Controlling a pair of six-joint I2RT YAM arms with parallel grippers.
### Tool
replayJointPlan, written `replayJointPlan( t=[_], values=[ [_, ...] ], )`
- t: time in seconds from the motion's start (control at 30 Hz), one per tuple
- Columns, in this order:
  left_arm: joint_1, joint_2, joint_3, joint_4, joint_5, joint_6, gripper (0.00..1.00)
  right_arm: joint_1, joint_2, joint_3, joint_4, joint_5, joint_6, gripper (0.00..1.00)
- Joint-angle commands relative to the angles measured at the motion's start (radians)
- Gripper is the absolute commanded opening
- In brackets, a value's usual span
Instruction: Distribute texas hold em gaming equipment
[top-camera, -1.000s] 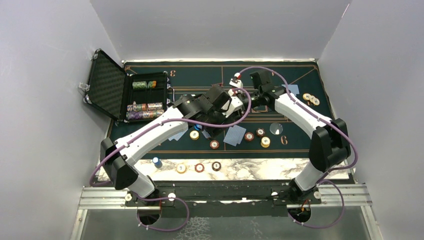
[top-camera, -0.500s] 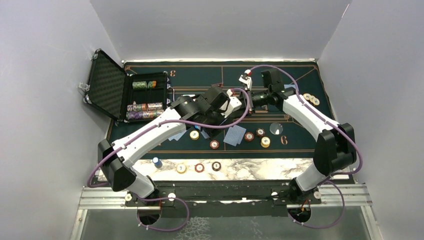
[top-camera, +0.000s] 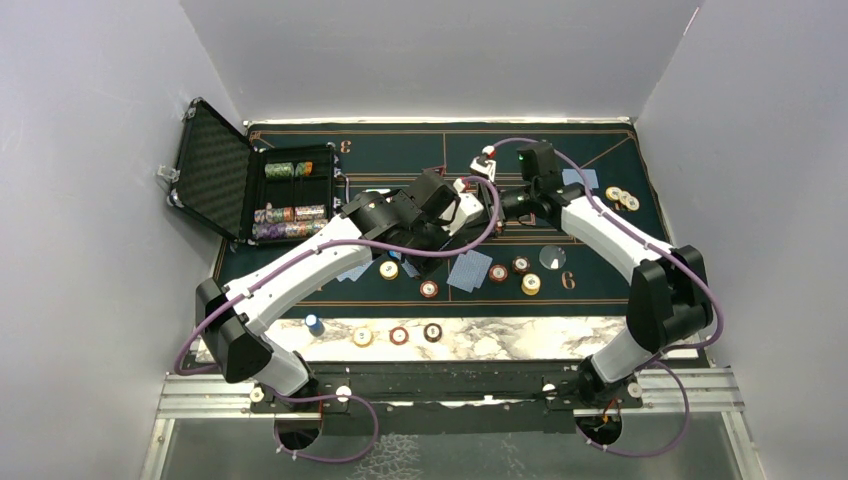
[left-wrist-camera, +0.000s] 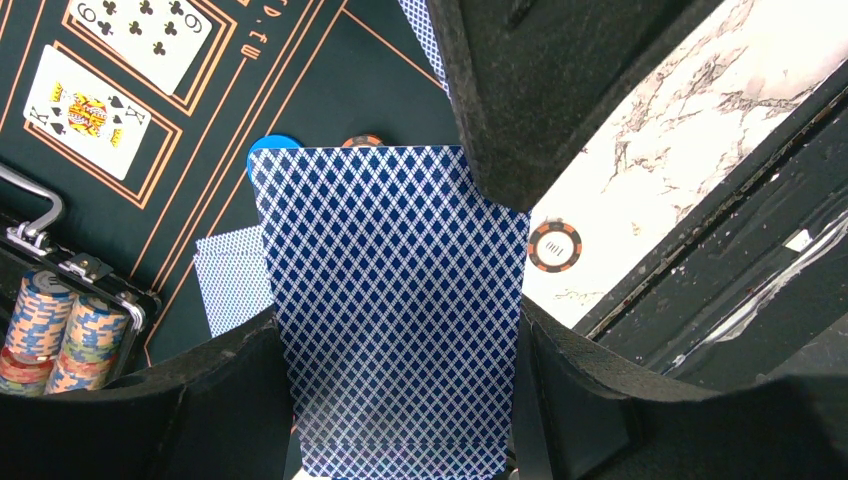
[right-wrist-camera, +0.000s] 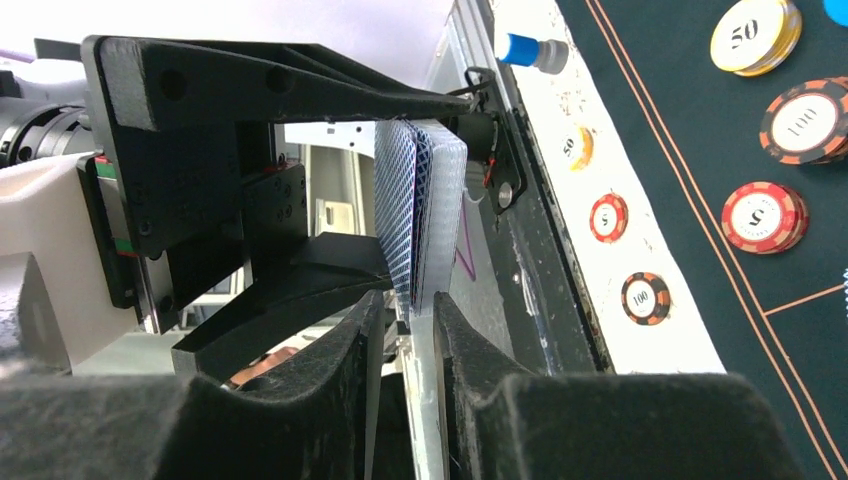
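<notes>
My left gripper (top-camera: 455, 212) hovers over the middle of the green mat, shut on a deck of blue-backed cards (left-wrist-camera: 390, 300) that fills the gap between its fingers (left-wrist-camera: 395, 345). My right gripper (top-camera: 497, 202) meets it from the right. Its jaws stand narrowly open astride the deck's edge (right-wrist-camera: 420, 200): one finger (right-wrist-camera: 455, 330) touches the cards and a slim gap shows at the other. Chips (top-camera: 498, 273) and face-down cards (top-camera: 470, 270) lie on the mat below. Three more chips (top-camera: 399, 335) sit on the marble strip, and a clear disc (top-camera: 552, 257) lies to the right.
The open black case (top-camera: 290, 195) with chip stacks stands at the back left. Face-up cards (left-wrist-camera: 87, 110) are printed or laid on the mat near it. A blue-capped item (top-camera: 314, 323) sits on the marble strip. Chips (top-camera: 621, 198) and a card (top-camera: 580, 178) lie at the far right.
The right wrist swung right, then back in toward the deck, and its jaws narrowed around the cards' edge. The left gripper kept its hold and barely moved.
</notes>
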Motion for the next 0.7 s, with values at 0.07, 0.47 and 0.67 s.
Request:
replayJointPlan(
  t=[0.07,0.47,0.67],
  values=[
    [-0.005,-0.007,0.003,0.017,0.004,0.014,0.00,0.009,-0.033,-0.034,0.133,-0.072,0.101,0.23],
    [-0.004,0.002,-0.005,0.011,0.003,0.018,0.00,0.009,-0.036,-0.009,0.095,-0.064,0.084,0.20],
    [-0.004,0.006,0.004,0.011,0.008,0.016,0.00,0.024,-0.039,-0.044,0.175,-0.079,0.148,0.16]
  ],
)
